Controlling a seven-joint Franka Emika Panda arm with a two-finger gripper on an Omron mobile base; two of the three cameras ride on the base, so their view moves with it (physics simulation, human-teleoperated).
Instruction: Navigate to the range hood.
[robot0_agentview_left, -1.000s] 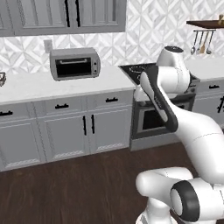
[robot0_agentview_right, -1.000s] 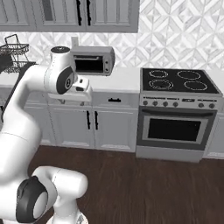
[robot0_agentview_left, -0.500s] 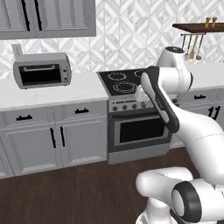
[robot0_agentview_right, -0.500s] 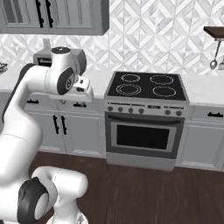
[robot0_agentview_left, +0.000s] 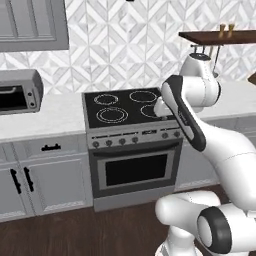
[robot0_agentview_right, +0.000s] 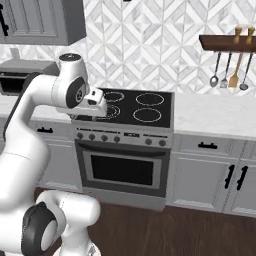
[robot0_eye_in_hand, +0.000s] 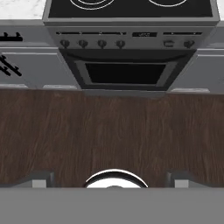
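Four ringed burners mark the black-topped steel stove beside the white marble tabletop. From the right, wooden shelf hangs utensils. By hand, spread pincer empty; range hood unseen.

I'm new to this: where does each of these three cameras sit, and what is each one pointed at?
Left base view: behind the arm, on its left, facing the stove; the white arm rises at lower right.
Right base view: behind, on its right, facing the same stove; the arm rises at lower left.
Hand view: on the hand, looking at the oven door and wood floor; fingers at the bottom.
Shared: all three show the stove.
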